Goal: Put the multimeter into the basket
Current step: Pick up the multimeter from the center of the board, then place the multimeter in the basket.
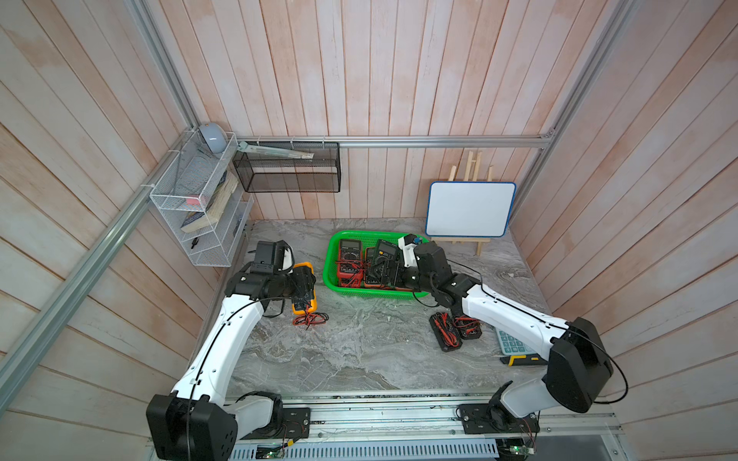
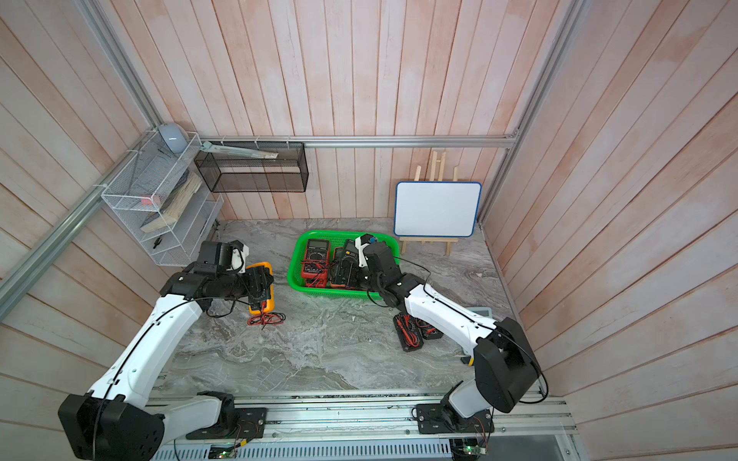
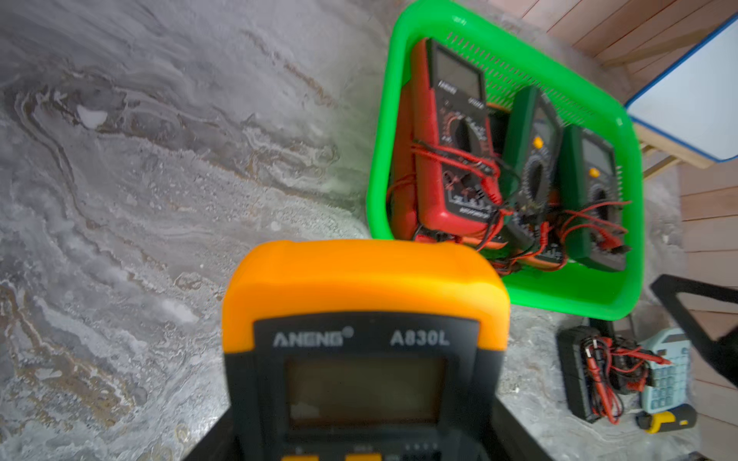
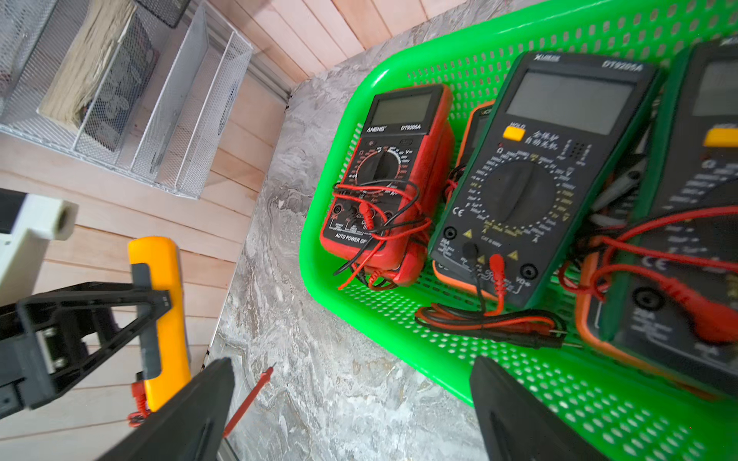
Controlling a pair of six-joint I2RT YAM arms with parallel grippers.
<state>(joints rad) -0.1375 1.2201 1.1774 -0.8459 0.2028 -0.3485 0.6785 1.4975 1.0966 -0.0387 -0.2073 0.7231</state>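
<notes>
My left gripper (image 1: 304,284) (image 3: 363,439) is shut on the sides of an orange and black multimeter (image 1: 306,266) (image 2: 261,266) (image 3: 363,279) (image 4: 159,255). It holds the multimeter tilted, just left of the green basket (image 1: 330,255) (image 2: 294,259) (image 3: 383,159) (image 4: 319,279). The multimeter's red leads (image 1: 309,319) hang above the table. Inside the basket lie several multimeters, one red (image 1: 350,255) (image 4: 395,167) and others dark green (image 4: 531,171). My right gripper (image 1: 381,275) (image 4: 351,411) stands open over the basket, with nothing between its fingers.
Two black cases with red leads (image 1: 451,331) lie at the right front, beside a light blue calculator (image 1: 511,343) and a yellow and black tool (image 1: 523,360). A whiteboard on an easel (image 1: 470,209) stands behind the basket. A white wire rack (image 1: 195,199) and a black mesh basket (image 1: 287,167) hang on the walls.
</notes>
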